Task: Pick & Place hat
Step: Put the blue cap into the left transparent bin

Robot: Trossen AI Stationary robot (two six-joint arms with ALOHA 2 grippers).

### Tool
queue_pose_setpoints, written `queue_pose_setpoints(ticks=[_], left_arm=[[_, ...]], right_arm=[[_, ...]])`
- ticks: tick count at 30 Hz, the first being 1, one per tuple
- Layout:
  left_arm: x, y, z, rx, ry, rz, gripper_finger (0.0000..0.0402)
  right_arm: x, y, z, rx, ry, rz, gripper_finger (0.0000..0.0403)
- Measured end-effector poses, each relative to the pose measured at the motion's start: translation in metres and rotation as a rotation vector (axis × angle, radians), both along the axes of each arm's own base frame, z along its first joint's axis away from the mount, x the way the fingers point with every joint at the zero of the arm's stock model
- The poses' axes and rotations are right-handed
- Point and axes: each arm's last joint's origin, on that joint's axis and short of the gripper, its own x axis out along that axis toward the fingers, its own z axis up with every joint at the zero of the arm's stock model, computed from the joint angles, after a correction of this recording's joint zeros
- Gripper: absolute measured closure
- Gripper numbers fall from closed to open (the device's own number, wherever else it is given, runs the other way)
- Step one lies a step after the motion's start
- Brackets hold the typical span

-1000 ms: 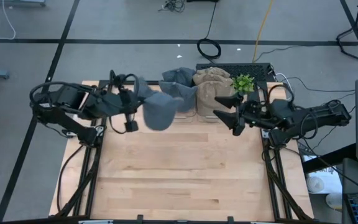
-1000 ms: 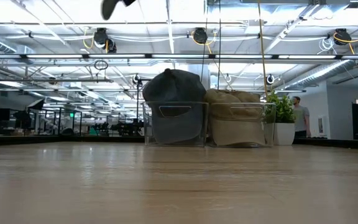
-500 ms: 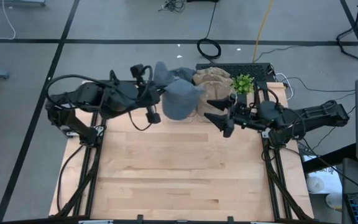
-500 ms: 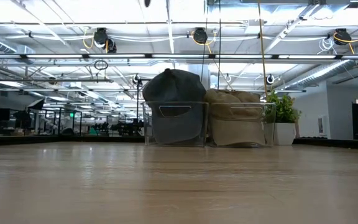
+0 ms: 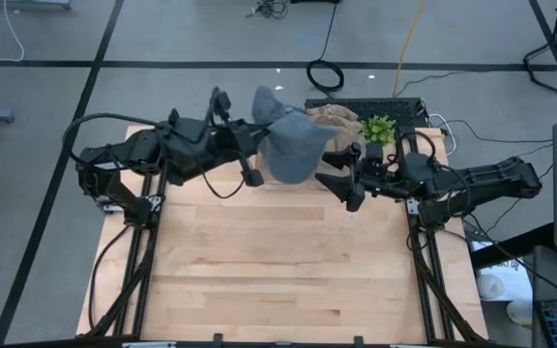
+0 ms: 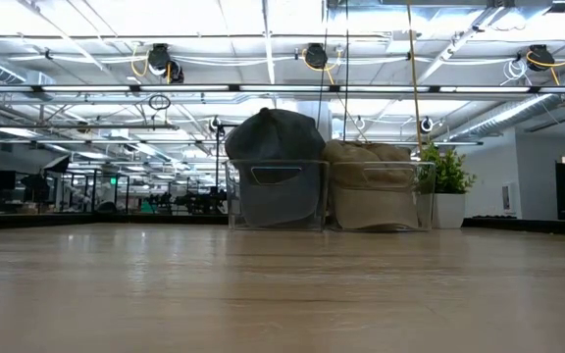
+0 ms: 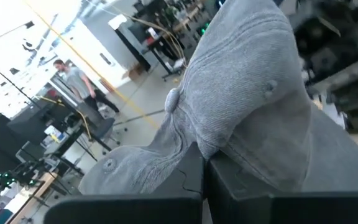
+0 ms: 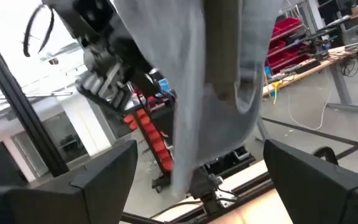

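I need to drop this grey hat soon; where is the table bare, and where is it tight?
Bare wood runs from the grippers to the near edge of the table. The far edge is crowded: hat bins, plant, the left gripper shut on the grey hat, and the open right gripper beside it.

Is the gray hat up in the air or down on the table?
Up in the air. The left tool is shut on the gray hat.

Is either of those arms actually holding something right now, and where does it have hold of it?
Yes. The left gripper is shut on a grey cap, pinching its fabric edge; the right gripper is open, holding nothing.
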Motion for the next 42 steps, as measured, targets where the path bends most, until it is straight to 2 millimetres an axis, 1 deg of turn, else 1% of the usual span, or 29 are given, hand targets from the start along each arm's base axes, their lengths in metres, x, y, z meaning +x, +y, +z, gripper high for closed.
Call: queue_pose_setpoints(ticks=[3, 5, 7, 9, 11, 14, 16, 21, 22, 23, 27, 33, 38, 42], left_arm=[[0.006, 0.002, 0.001, 0.001, -0.033, 0.011, 0.0402], [0.009, 0.002, -0.002, 0.014, -0.012, 0.010, 0.0402], [0.017, 0.001, -0.007, 0.020, 0.003, 0.010, 0.0402], [0.019, 0.000, -0.009, 0.022, 0.016, 0.010, 0.0402], [0.021, 0.000, -0.010, 0.021, 0.015, 0.007, 0.0402], [0.025, 0.000, -0.012, 0.027, 0.014, 0.021, 0.0402], [0.027, -0.001, -0.014, 0.033, 0.026, 0.023, 0.0401], [0.025, 0.000, -0.012, 0.031, 0.017, 0.027, 0.0401], [0.025, 0.000, -0.012, 0.030, 0.016, 0.030, 0.0401], [0.025, 0.000, -0.012, 0.031, 0.017, 0.035, 0.0401], [0.026, 0.000, -0.013, 0.031, 0.019, 0.035, 0.0394], [0.025, -0.005, -0.016, 0.036, 0.051, 0.019, 0.0357], [0.017, -0.014, -0.014, 0.022, 0.066, -0.036, 0.0312], [0.013, -0.015, -0.015, -0.007, 0.072, -0.045, 0.0267]], right_arm=[[0.006, 0.001, -0.001, -0.003, -0.018, 0.020, 0.0067], [0.009, 0.002, -0.002, -0.002, -0.031, 0.024, 0.0067], [0.012, 0.002, -0.002, -0.001, -0.044, 0.026, 0.0070], [0.014, 0.002, -0.003, -0.004, -0.048, 0.029, 0.0082], [0.015, 0.002, -0.003, -0.003, -0.052, 0.027, 0.0106], [0.015, 0.002, -0.003, 0.005, -0.053, 0.024, 0.0163], [0.015, 0.002, -0.003, 0.007, -0.053, 0.024, 0.0214], [0.015, 0.001, -0.003, 0.007, -0.054, 0.019, 0.0358], [0.015, 0.001, -0.003, 0.007, -0.053, 0.020, 0.0380], [0.015, 0.001, -0.003, 0.003, -0.052, 0.019, 0.0390], [0.015, 0.001, -0.003, 0.002, -0.052, 0.017, 0.0398], [0.006, 0.003, 0.002, -0.027, -0.057, 0.050, 0.0400], [-0.006, 0.004, 0.004, -0.015, -0.013, 0.121, 0.0401], [-0.012, 0.005, 0.003, -0.011, 0.018, 0.208, 0.0402]])
